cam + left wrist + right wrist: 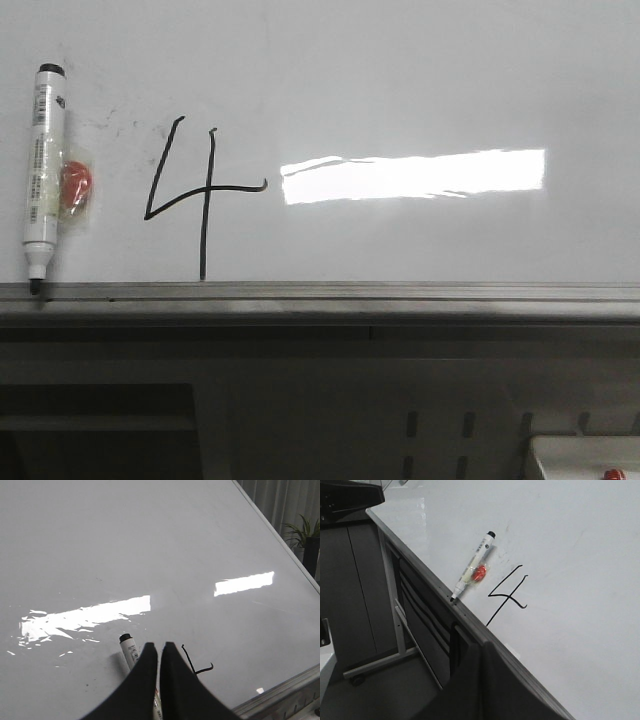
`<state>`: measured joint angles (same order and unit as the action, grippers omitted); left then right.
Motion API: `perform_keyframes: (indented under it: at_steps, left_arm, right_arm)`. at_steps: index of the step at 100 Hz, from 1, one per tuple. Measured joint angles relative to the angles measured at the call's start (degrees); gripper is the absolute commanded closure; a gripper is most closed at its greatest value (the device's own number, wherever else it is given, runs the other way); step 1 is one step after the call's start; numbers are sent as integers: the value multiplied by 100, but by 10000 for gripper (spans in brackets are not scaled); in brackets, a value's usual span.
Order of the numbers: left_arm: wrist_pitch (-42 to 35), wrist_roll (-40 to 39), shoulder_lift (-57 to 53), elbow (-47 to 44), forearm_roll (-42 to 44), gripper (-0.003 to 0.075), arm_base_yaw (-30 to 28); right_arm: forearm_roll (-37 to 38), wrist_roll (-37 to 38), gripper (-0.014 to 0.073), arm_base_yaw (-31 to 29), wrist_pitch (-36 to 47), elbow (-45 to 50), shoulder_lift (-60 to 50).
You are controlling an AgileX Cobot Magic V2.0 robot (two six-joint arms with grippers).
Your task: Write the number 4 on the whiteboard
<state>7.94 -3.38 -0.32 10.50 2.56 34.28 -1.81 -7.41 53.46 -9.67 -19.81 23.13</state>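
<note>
The number 4 [203,190] is drawn in thin black line on the whiteboard [420,80], its stem reaching down to the grey ledge [350,292]. A white marker [45,165] with a black cap stands upright against the board left of the 4, tip on the ledge, with a red piece [76,186] beside it. In the left wrist view my left gripper [159,645] is shut and empty, off the board, with the marker [130,652] and the 4 [192,662] behind its fingers. My right gripper [481,644] is shut and empty, below the ledge [470,620], away from the marker [472,570] and the 4 [507,592].
A bright glare strip [410,175] lies on the board right of the 4. A grey cabinet [350,580] and frame stand under the board. A potted plant [305,535] is beyond the board's far edge. A white object [590,460] sits at the lower right.
</note>
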Motion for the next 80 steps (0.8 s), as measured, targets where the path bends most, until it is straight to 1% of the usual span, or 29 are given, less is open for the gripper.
perform_keyframes:
  at_steps: [60, 71, 80]
  left_arm:
    - [32, 0, 0, -70, 0, 741, -12]
    - [106, 0, 0, -129, 21, 741, -288]
    - [140, 0, 0, -231, -30, 741, -757]
  right_arm:
    - [0, 0, 658, 0, 0, 0, -25]
    - [0, 0, 658, 0, 0, 0, -25]
    - [0, 0, 658, 0, 0, 0, -25]
